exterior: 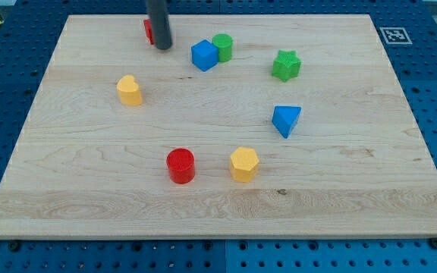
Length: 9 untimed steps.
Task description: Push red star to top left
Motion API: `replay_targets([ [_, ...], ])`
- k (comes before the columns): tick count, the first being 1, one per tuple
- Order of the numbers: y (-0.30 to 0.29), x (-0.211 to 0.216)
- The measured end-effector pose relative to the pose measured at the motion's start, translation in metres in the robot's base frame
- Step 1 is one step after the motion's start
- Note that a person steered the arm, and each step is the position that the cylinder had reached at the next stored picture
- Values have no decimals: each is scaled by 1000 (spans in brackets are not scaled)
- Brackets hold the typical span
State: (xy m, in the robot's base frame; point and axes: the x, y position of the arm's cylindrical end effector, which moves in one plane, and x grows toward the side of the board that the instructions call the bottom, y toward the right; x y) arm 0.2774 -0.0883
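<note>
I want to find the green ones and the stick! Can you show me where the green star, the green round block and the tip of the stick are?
green star (286, 65), camera view, middle of its top face.
green cylinder (223, 45), camera view, its top face.
my tip (162, 47), camera view, the rod's very end, beside the red block (148, 30).

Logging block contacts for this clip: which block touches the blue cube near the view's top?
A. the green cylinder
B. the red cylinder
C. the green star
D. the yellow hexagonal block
A: the green cylinder sits right against the blue cube on its right side, while the other listed blocks lie well apart from it.
</note>
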Motion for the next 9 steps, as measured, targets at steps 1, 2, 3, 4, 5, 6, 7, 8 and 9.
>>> replay_targets([
  [1, 39, -2],
  [2, 33, -16],
  [3, -2, -33],
  [4, -19, -33],
  [5, -28, -33],
  [6, -34, -32],
  [7, -37, -29],
  [8, -43, -25],
  [9, -58, -26],
])
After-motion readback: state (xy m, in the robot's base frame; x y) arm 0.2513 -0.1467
